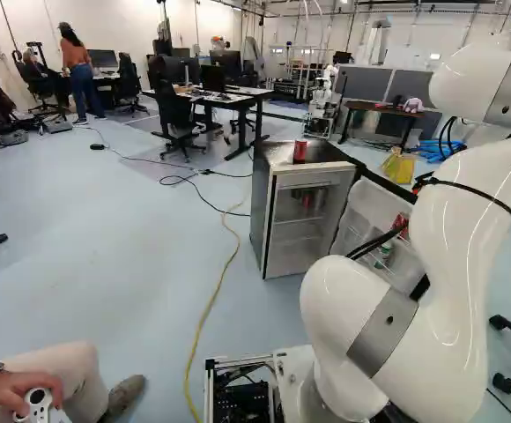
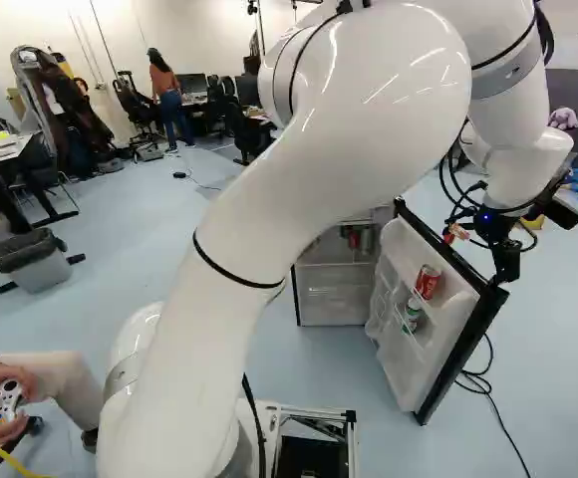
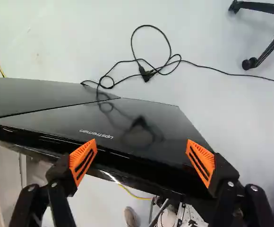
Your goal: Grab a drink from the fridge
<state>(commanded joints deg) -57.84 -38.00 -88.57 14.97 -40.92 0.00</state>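
While the fridge [image 1: 271, 225] is shown standing open, the claw [image 2: 506, 264] is held beside the outer face of the door [image 2: 405, 373], and it's released, its two orange pads [image 3: 83, 161] spread wide apart! In the wrist view, the door's edge is stretched across between the fingers and just past them (whether it is touched by either can't be told). And the drinks? One red can [image 1: 299, 152] is perched on top of the fridge, more cans [image 1: 307, 200] are kept on a shelf inside, and the door's inner racks are stocked too: a red can in the upper one [image 2: 428, 282], a green-and-white container [image 2: 412, 314] in the lower. Out on the floor beyond the door, a black cable [image 3: 148, 72] is left looped.
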